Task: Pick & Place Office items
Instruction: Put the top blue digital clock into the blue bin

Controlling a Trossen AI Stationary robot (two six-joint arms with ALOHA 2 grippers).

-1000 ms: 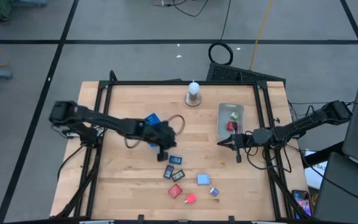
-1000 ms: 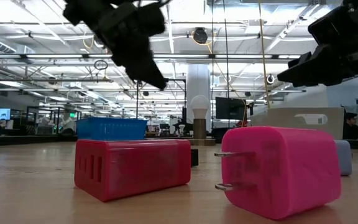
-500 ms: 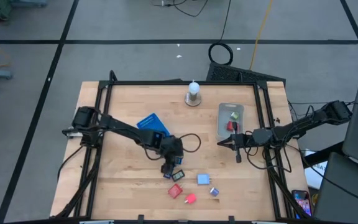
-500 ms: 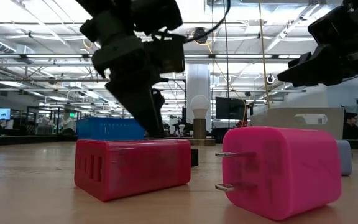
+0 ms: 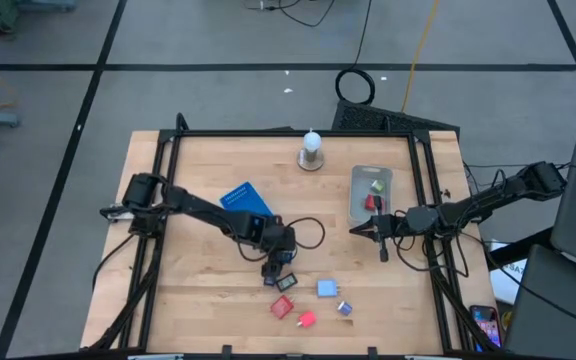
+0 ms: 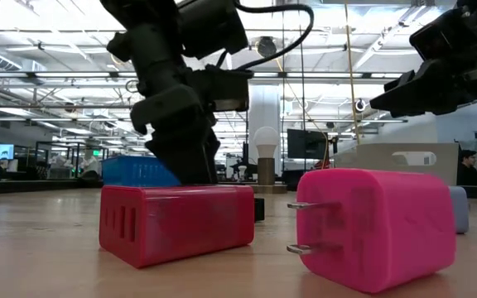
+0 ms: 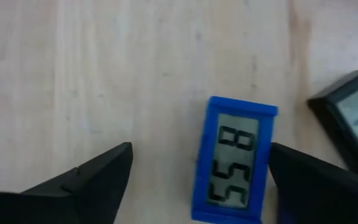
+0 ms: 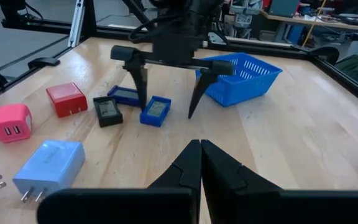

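Observation:
A small blue digital clock (image 7: 235,163) lies flat on the wooden table, its display up. My left gripper (image 7: 201,155) hangs open just above the table with one finger on either side of the clock, the clock nearer one finger; no touch shows. The right wrist view shows the same, my left gripper (image 8: 166,111) straddling the blue clock (image 8: 156,111). A dark grey clock (image 8: 107,111) and a second blue piece (image 8: 124,94) lie beside it. My right gripper (image 5: 360,230) waits shut above the table by the grey bin (image 5: 356,190).
A red charger (image 8: 67,98), a pink charger (image 8: 12,122) and a light blue charger (image 8: 48,163) lie toward the near edge. A blue basket (image 5: 246,198) stands behind my left gripper. The grey bin holds a green and a red piece. A white bulb (image 5: 312,150) stands at the far edge.
My left gripper has swung from beside the blue basket toward the near edge and come down to the table over the blue clock, and its fingers have opened wide.

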